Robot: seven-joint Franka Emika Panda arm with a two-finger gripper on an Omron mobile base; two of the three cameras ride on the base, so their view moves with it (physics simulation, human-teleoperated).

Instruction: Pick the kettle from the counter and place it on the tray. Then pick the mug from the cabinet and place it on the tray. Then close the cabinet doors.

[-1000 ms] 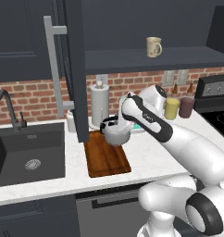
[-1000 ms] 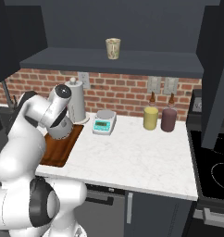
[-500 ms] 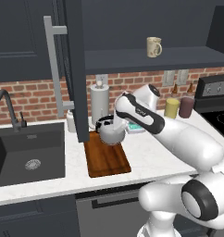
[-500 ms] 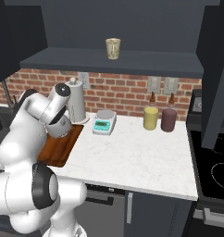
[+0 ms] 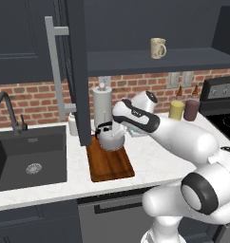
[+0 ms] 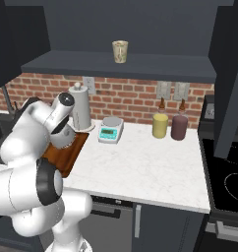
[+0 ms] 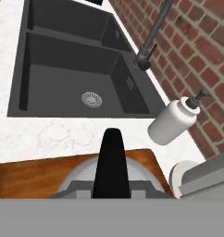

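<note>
I have the kettle (image 5: 110,138) over the far end of the tray (image 5: 110,163), near the brick wall; whether its base rests on the wood I cannot tell. The pincer (image 5: 107,127) is pinching the kettle's black arched handle (image 7: 111,162), which the hand view shows running straight up between the fingertips.

Step in hand, as I judge it: setting the kettle down. To do it well I would lower straight, keep the body level, and spread the pincer only once the base sits flat inside the tray's rim. The paper-towel roll (image 5: 101,106) stands just behind and the open cabinet door (image 5: 76,71) hangs close on the left, so I would lift clear vertically before swinging away.

The mug (image 5: 158,48) waits on the cabinet shelf (image 5: 159,60), well above the table (image 5: 150,156).
</note>
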